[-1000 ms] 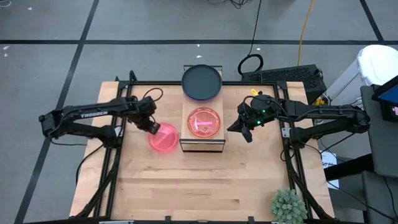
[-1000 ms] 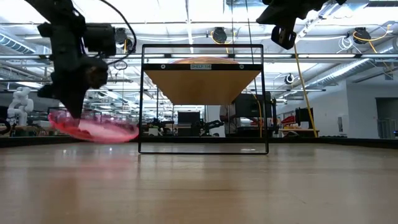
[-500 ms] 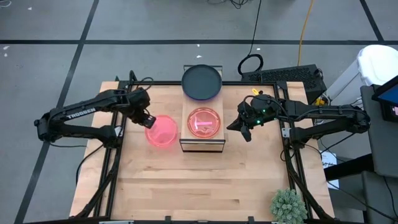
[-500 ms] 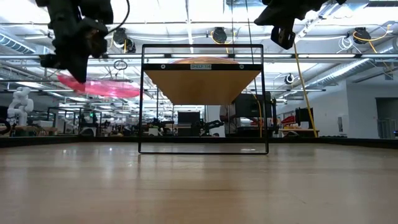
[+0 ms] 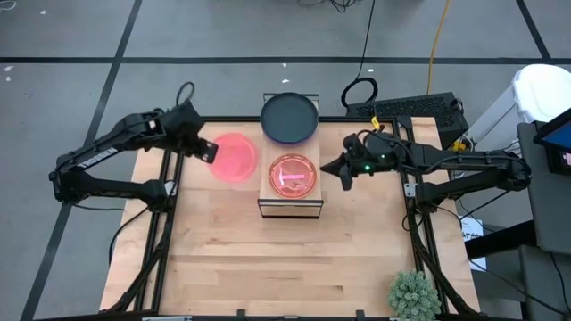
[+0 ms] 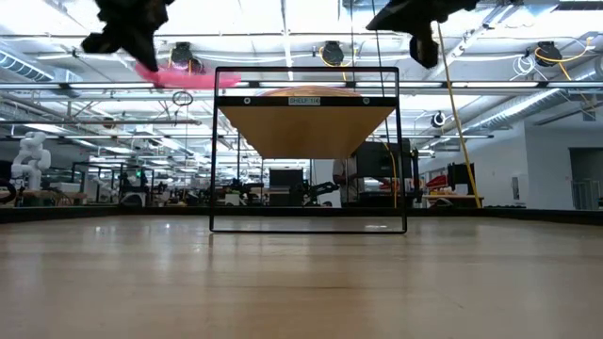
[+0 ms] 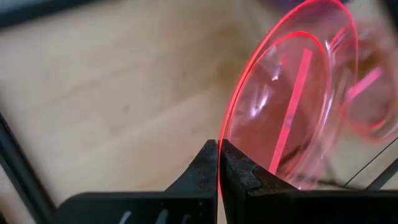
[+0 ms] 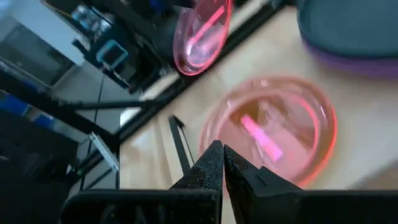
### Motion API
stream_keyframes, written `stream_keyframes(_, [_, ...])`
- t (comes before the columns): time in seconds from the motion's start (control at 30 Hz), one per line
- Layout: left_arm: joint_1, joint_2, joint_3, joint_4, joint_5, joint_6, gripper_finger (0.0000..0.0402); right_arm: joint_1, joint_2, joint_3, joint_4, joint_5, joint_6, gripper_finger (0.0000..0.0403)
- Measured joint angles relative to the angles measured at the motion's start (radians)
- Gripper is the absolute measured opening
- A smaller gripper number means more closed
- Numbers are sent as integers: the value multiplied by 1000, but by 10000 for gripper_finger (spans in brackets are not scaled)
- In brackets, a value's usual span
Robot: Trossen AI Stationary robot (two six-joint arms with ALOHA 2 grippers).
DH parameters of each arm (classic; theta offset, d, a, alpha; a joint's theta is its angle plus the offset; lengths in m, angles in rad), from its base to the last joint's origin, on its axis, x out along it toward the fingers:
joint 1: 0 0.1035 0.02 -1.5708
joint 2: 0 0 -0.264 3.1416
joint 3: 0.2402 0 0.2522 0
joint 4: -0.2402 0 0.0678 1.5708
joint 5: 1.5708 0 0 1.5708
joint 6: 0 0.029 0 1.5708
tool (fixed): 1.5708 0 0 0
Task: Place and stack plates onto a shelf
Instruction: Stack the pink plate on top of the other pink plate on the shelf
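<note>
A translucent pink-red plate [image 5: 234, 157] hangs in my left gripper [image 5: 207, 150], left of the shelf [image 5: 290, 205] and about level with its top; in the low view this plate [image 6: 188, 75] sits beside the frame's upper corner. A second pink-red plate [image 5: 293, 175] lies flat on the shelf's wood top. A dark teal-black plate [image 5: 289, 118] rests on a purple one at the far end of the shelf's top. My right gripper [image 5: 343, 169] is shut and empty, raised just right of the shelf. The other plates are out of view. My left gripper pinches the pink-red plate's rim [image 7: 225, 127] between its two fingers, at the edge farthest from the shelf. The fingers come from the table's left, pointing steeply down. The plate is lifted clear of the table and lies nearly flat, reaching toward the shelf.
A green plant [image 5: 413, 296] stands at the table's near right corner. A keyboard [image 5: 415, 109] and a coiled cable [image 5: 359, 91] lie beyond the far edge. The near half of the wooden table [image 5: 285, 267] is bare.
My left gripper has risen and gone toward the table's far edge with the pink-red plate. The plate was tilted low by the table and is now lifted clear, nearly level at the height of the shelf's top. My right gripper has shifted slightly toward the far edge.
</note>
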Motion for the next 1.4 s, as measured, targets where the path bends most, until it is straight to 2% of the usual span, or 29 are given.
stream_keyframes(0.17, [0,0,61,123,-65,-18,1,0,0,0,114,94,-94,1])
stream_keyframes(0.3, [0,4,66,296,-79,-17,1,0,0,0,196,185,-164,13])
stream_keyframes(0.5, [0,54,65,526,-94,17,1,-2,0,0,274,331,-250,68])
stream_keyframes(0.7, [-29,141,65,757,-97,34,1,-3,0,0,352,444,-452,132])
stream_keyframes(0.83, [-61,206,65,873,-116,33,1,-4,0,0,406,525,-602,147])
stream_keyframes(0.97, [-93,260,65,952,-176,41,1,-5,0,0,447,584,-717,144])
stream_keyframes(1.07, [-118,289,65,990,-226,66,1,-5,0,0,464,645,-751,138])
stream_keyframes(1.2, [-146,313,65,993,-285,95,1,-20,0,0,465,672,-750,130])
stream_keyframes(1.4, [-174,337,64,979,-349,139,1,-38,11,1,447,672,-590,121])
